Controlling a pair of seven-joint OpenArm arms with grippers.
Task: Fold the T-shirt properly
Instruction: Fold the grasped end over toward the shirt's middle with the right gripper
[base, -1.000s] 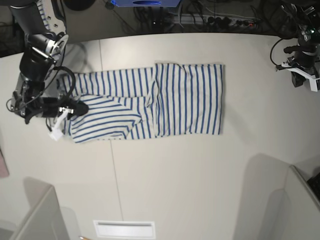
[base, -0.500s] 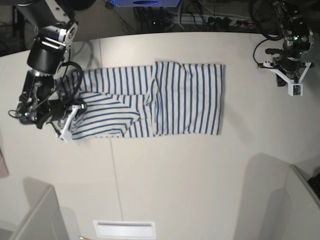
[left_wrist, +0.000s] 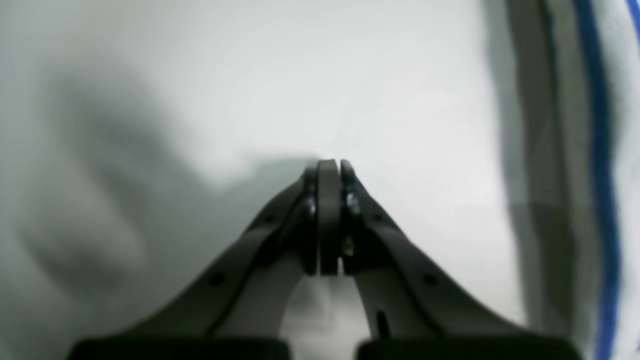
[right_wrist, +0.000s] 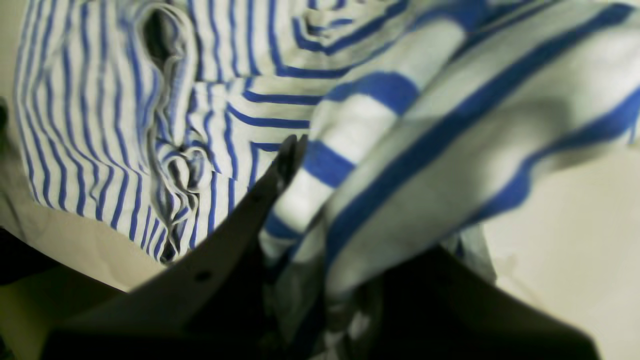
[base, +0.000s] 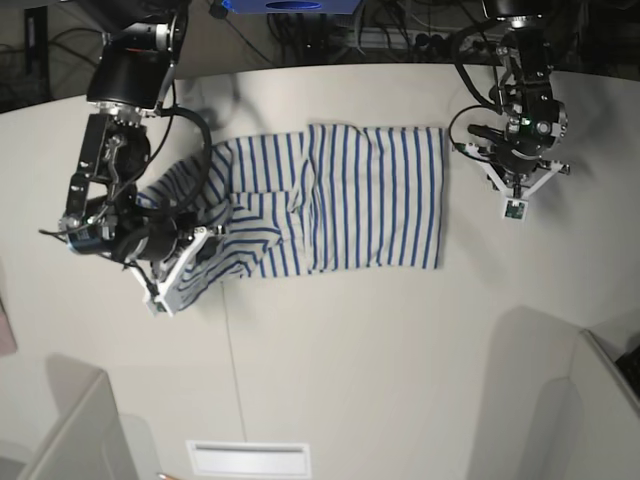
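The right gripper (right_wrist: 305, 165), clamped on the T-shirt (base: 340, 200) end near the bench's (base: 350, 350) left edge, is lifting it for a fold. Left gripper (left_wrist: 327, 167), jaws together, is hovering just beside the right hem; carrying the end across likely comes next.

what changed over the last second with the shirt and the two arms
The right gripper, shut on the T-shirt's end, has swung toward the shirt's middle, lifting and bunching that end over the rest. The left gripper, shut and holding nothing, has come from the table's far corner to just beside the shirt's other edge. The flat folded half stayed as it was.
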